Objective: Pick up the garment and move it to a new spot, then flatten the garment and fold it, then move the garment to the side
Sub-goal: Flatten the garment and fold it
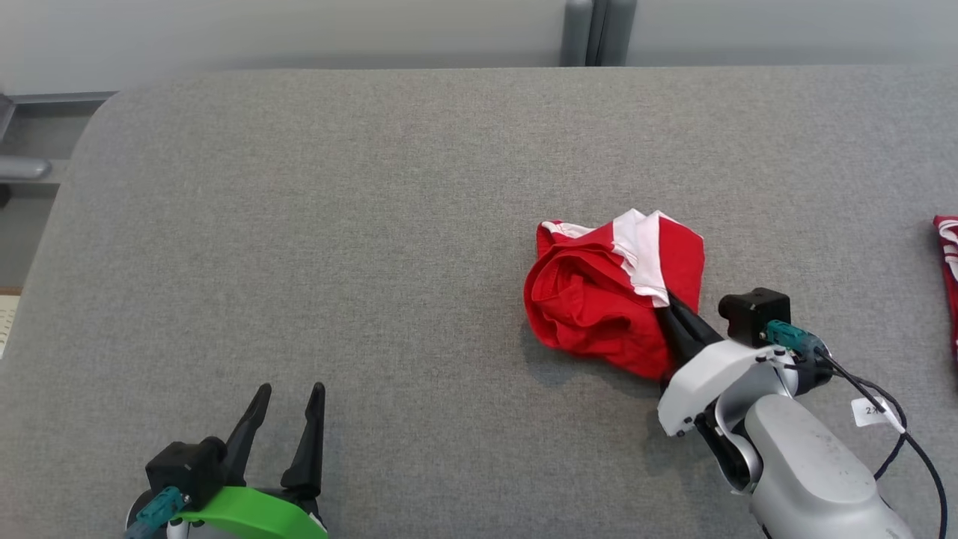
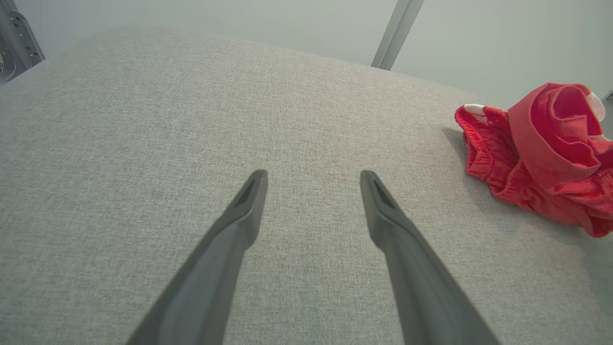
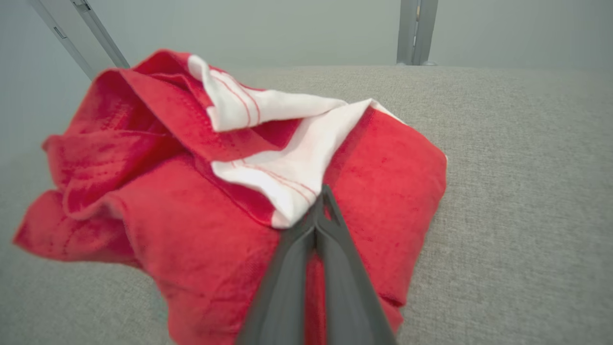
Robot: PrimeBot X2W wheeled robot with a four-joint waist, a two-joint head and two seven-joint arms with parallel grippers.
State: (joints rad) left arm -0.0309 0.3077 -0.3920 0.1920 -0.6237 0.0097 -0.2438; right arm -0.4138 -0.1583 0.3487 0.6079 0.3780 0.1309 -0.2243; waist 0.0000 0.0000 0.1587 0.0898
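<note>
The garment (image 1: 599, 296) is a crumpled red piece with a white striped band, lying right of the table's middle. My right gripper (image 1: 671, 302) reaches into its near right side with its jaws shut on the fabric. In the right wrist view the two dark fingers meet at the edge of the white band, gripper (image 3: 322, 196) pinching the garment (image 3: 191, 215) there. My left gripper (image 1: 289, 393) rests at the lower left, open and empty, well left of the cloth. From the left wrist, that gripper (image 2: 313, 177) hovers over bare grey surface with the garment (image 2: 541, 153) far to the right.
The grey fabric table (image 1: 337, 224) has wide free room left of and behind the garment. Another red and white cloth (image 1: 947, 262) pokes in at the right edge. A grey post (image 1: 596, 31) stands behind the table's far edge.
</note>
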